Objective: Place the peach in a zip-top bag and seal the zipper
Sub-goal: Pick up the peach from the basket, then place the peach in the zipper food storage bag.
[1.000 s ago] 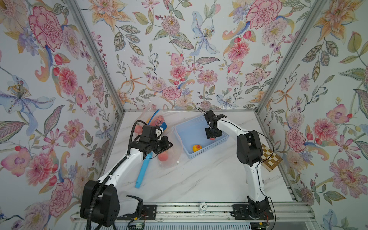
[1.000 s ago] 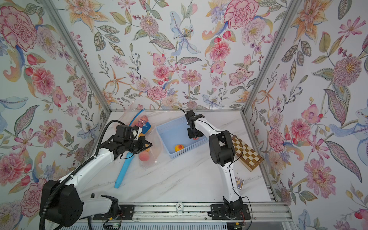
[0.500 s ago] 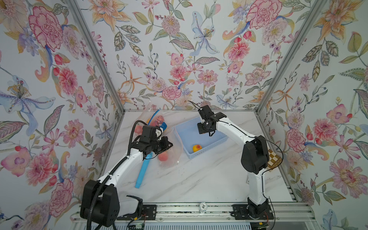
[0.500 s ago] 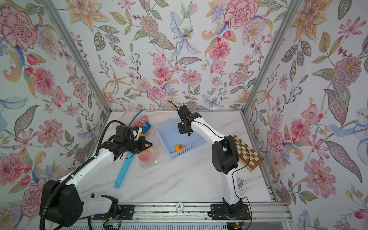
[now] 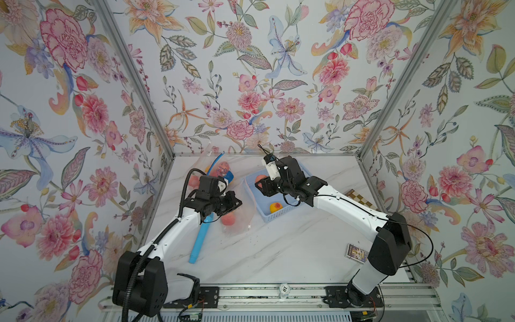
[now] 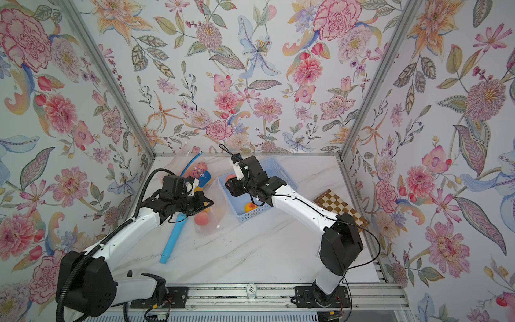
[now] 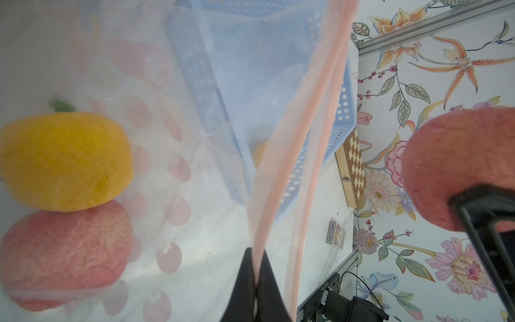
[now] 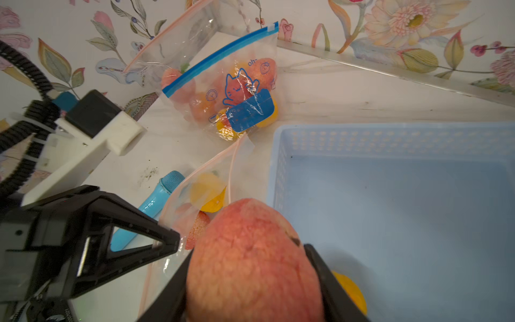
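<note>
Peach looks fuzzy, soft and light; the right hand clamps its middle, a sound hold. Left hand pinches the bag rim, nine o'clock from the basket.

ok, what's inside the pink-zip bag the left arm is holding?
Through the clear pink-zip bag: a yellow fruit resting against a pink peach. Anything behind those two is covered. The second peach, in the right fingers, is outside it.
</note>
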